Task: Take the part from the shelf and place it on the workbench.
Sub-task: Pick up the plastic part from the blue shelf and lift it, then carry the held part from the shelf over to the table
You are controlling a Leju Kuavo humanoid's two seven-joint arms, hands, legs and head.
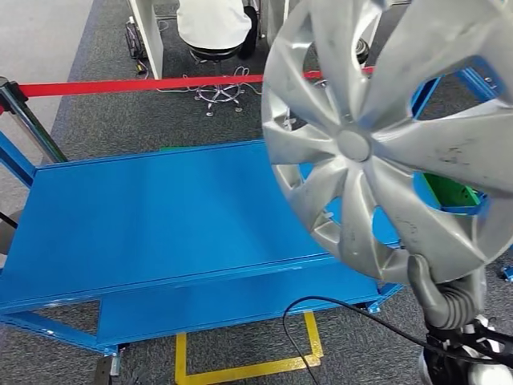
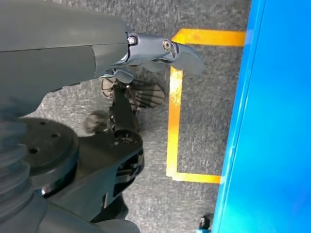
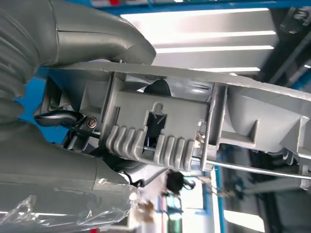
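Observation:
The part is a silver spoked wheel cover (image 1: 375, 136), held upright and tilted above the right end of the blue workbench (image 1: 151, 216). My right hand (image 1: 442, 297) grips its lower rim from below, at the bench's right front corner. The right wrist view shows the cover's ribbed grey back (image 3: 183, 107) clamped between the thumb (image 3: 92, 43) and the fingers beneath. My left hand (image 2: 146, 53) hangs beside the bench edge (image 2: 238, 121) over the carpet, fingers stretched out with nothing in them.
A red barrier tape (image 1: 121, 84) runs behind the bench, with a person seated on a swivel chair (image 1: 215, 24) beyond it. Yellow floor markings (image 1: 242, 369) and a black cable (image 1: 314, 309) lie at the bench's front. A green object (image 1: 450, 191) sits behind the cover.

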